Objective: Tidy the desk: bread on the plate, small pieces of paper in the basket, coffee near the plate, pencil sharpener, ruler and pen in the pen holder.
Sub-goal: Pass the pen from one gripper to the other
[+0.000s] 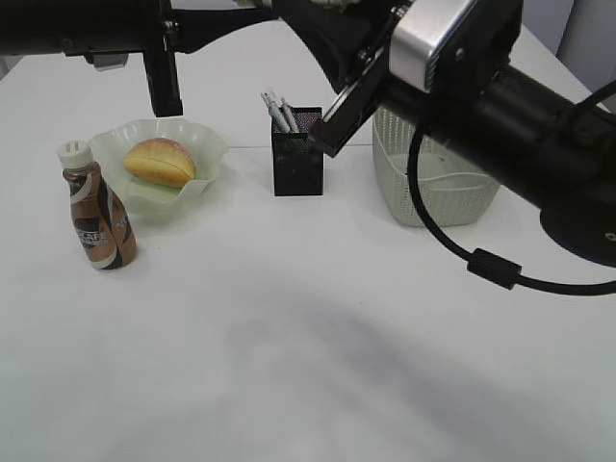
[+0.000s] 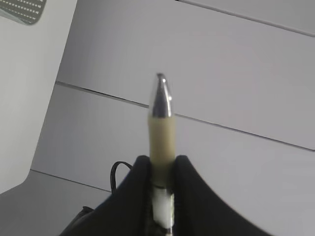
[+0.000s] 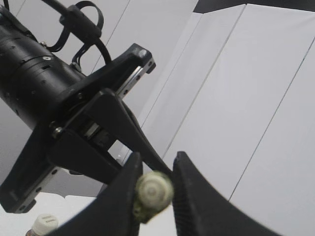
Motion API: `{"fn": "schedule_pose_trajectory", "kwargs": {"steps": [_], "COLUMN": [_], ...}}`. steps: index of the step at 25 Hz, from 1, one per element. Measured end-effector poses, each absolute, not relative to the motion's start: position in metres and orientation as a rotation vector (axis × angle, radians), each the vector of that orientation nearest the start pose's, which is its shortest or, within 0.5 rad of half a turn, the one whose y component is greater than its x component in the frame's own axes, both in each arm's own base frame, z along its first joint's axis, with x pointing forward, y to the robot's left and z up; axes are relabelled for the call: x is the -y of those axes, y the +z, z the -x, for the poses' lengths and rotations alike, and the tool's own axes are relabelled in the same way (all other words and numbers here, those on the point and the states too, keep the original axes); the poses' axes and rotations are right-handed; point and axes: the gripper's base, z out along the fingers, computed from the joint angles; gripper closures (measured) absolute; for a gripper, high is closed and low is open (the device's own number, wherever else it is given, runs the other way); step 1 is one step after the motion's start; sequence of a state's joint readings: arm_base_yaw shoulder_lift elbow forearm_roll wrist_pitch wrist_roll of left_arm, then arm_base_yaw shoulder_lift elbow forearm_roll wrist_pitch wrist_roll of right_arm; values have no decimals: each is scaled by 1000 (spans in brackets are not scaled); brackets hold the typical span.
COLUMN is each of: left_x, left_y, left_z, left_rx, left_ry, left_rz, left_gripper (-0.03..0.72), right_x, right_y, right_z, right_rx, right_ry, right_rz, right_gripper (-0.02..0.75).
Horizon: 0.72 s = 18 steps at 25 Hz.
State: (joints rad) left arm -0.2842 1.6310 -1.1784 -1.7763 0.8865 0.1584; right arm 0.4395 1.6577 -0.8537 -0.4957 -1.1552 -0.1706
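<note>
White desk [image 1: 289,366] looks nearly tidy: basket [image 1: 433,197] and pen holder [image 1: 297,159] below the raised fingers, bread [image 1: 160,161] on plate [image 1: 207,144], coffee [image 1: 96,214] beside. Last pen [image 2: 162,128]: left gripper [image 2: 161,167] pinches it; right gripper [image 3: 153,189] is narrowed around its end, apparently a handover.

The right pincer [image 3: 153,189] is closing on a cream pen [image 3: 153,192] end-on beside the left pincer [image 3: 98,128].

My exterior camera looked down at a slant across the desk [image 1: 289,366] from its front edge. Both wrist cameras sat close behind their fingers, aimed upward at wall panels; they shared the pen [image 2: 161,128], which the right one saw end-on.
</note>
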Motion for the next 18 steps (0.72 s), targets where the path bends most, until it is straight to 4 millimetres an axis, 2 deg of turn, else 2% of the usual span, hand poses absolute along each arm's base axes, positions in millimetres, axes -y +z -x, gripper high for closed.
{"fn": "schedule_pose_trajectory", "kwargs": {"steps": [4,18], "left_x": [166,166], "left_y": [327,327], "left_z": [-323,-322], "left_rx": [-2099,-2101], "left_ry": [-2054,-2058], "left_rz": [737,733], "left_gripper": [596,596], "right_x": [-181,-181], "right_y": [284,284], "right_z": [-294,-294], "right_rx": [-910,-909], "right_ry": [310,308], "right_rz": [817,816], "right_gripper": [602,604]}}
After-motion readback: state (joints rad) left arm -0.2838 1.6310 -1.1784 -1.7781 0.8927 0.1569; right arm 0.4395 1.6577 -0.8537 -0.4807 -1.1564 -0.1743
